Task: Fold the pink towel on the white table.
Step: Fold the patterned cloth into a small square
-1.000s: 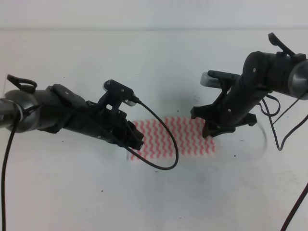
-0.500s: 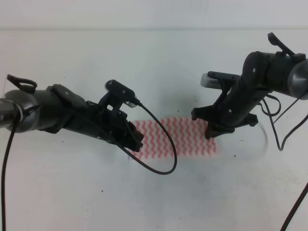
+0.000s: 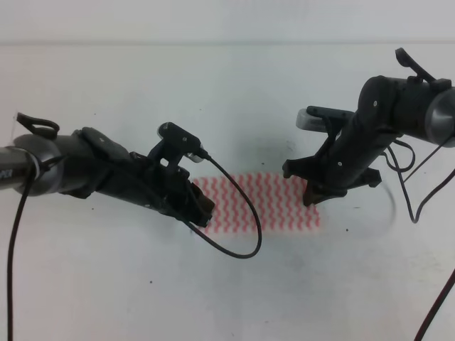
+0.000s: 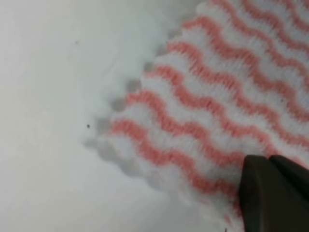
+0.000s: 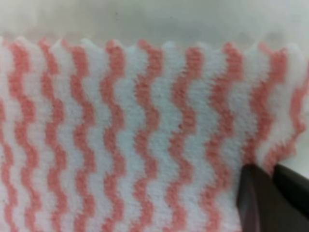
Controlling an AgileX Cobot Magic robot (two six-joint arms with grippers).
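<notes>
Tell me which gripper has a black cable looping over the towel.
The left gripper: its cable loops across the pink towel; the right gripper's cable hangs clear.

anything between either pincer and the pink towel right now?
Nothing visible. The left pincer sits at the pink towel's left end and the right pincer at its right end. Both wrist views show only cloth, white table and the dark gripper tip; a cable drapes across the towel.

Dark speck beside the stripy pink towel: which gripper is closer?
Right. The right gripper is up-left of the tiny dark speck; the left gripper is at the far end of the pink wavy-striped towel.
</notes>
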